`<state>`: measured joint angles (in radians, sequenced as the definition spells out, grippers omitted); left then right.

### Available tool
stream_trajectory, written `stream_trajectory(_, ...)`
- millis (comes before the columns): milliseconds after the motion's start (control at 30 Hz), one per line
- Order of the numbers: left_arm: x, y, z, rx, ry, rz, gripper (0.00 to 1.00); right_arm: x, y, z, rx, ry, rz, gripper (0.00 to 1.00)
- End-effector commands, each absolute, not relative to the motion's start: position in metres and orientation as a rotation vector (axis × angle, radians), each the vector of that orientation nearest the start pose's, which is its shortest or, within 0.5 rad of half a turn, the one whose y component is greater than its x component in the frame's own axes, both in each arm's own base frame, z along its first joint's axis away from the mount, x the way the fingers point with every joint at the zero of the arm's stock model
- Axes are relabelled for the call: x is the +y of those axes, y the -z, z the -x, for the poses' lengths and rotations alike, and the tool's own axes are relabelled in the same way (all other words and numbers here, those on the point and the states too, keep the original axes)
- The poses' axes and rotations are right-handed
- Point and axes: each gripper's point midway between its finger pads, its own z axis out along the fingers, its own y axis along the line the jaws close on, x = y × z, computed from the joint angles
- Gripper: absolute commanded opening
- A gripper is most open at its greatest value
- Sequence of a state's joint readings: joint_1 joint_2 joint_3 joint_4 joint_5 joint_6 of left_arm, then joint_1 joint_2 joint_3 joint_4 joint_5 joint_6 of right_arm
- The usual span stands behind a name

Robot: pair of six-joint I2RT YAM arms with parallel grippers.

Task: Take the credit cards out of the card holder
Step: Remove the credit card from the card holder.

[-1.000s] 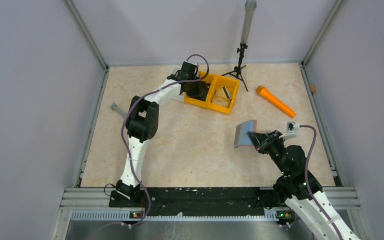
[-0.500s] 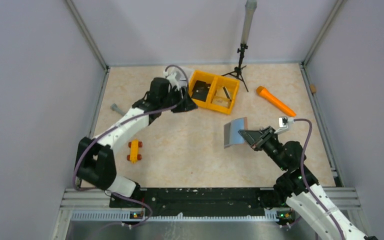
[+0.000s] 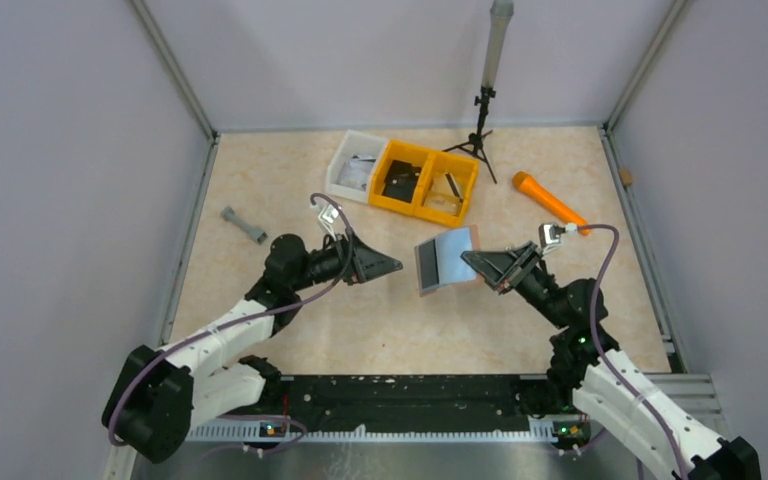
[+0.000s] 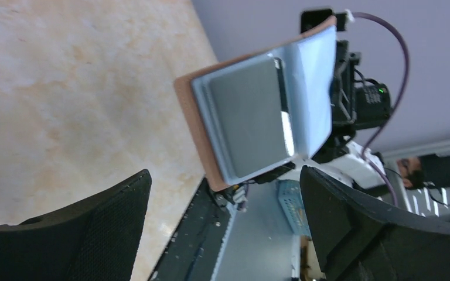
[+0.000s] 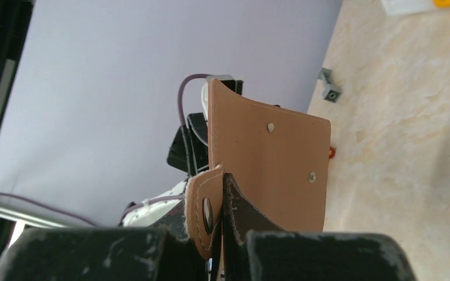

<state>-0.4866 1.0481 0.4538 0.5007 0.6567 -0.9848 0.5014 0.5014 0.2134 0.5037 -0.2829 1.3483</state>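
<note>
The card holder [image 3: 445,258] hangs open above the middle of the table, reddish-brown outside [image 5: 269,158] and pale blue-grey inside. My right gripper [image 3: 474,261] is shut on its right edge, beside the snap tab [image 5: 205,211]. The left wrist view shows a greyish credit card [image 4: 249,126] sitting in the holder's inner pocket. My left gripper [image 3: 392,265] points at the holder from the left, a short way off, open with nothing between its fingers [image 4: 76,234]. A black card-like thing [image 3: 400,183] lies in the left compartment of the yellow bin.
The yellow two-part bin [image 3: 465,190] and a white bin [image 3: 348,168] stand at the back centre. A black tripod [image 3: 480,125] rises behind them. An orange cone-shaped tool [image 3: 552,202] lies at the back right, and a grey piece [image 3: 243,224] lies at the left.
My left arm has swung back from the yellow bin to the table's middle and its jaws have opened. My right gripper has carried the holder left, toward the left gripper.
</note>
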Motion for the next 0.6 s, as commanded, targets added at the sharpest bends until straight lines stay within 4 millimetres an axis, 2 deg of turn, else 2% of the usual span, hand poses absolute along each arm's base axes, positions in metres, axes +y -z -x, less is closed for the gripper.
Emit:
stream_trajectory(0,-0.287,-0.282,-0.183,1.645,1.840,-0.187,0.99,0.204,-0.321,-0.171,1.362,-1.912,-0.322,0.00)
stream_trajectory(133,-0.303,-0.283,-0.178,1.647,1.853,-0.188,0.99,0.202,-0.333,-0.167,1.329,-1.947,-0.320,0.00)
stream_trajectory(467,-0.323,-0.287,-0.181,1.621,1.908,-0.133,0.99,0.195,-0.356,-0.154,1.272,-2.001,-0.319,0.00)
stream_trajectory(567,-0.322,-0.301,-0.175,1.536,1.965,-0.159,0.98,0.194,-0.355,-0.153,1.276,-2.001,-0.324,0.00)
